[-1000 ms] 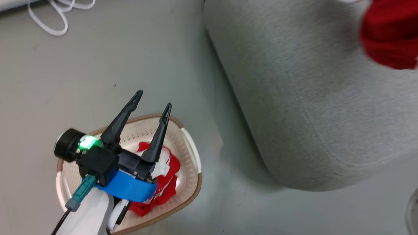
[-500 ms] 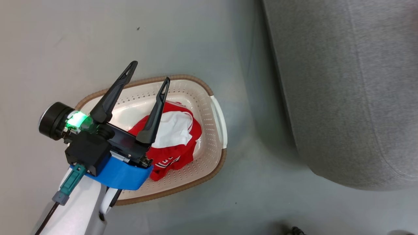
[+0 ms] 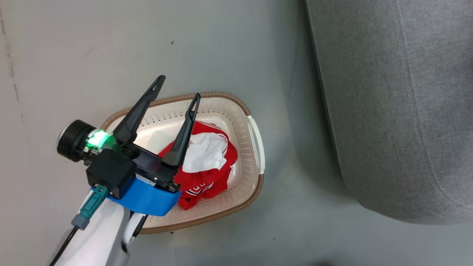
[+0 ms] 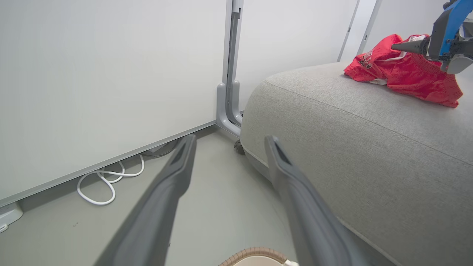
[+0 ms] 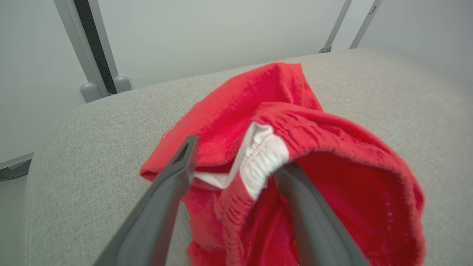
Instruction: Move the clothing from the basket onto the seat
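Clothing (image 5: 258, 122): lies on seat (image 5: 92, 147) | right gripper (image 5: 236, 153) jaws just parted, letting go | left gripper (image 3: 179, 86) jaws apart above basket (image 3: 236, 106) | red garment (image 3: 207, 181) inside remains to move.

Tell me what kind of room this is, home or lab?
Probably a lab or office test space staged like a living room: plain white partition panels on grey posts, a loose white cable along the bare grey floor, plus a grey sofa and laundry basket.
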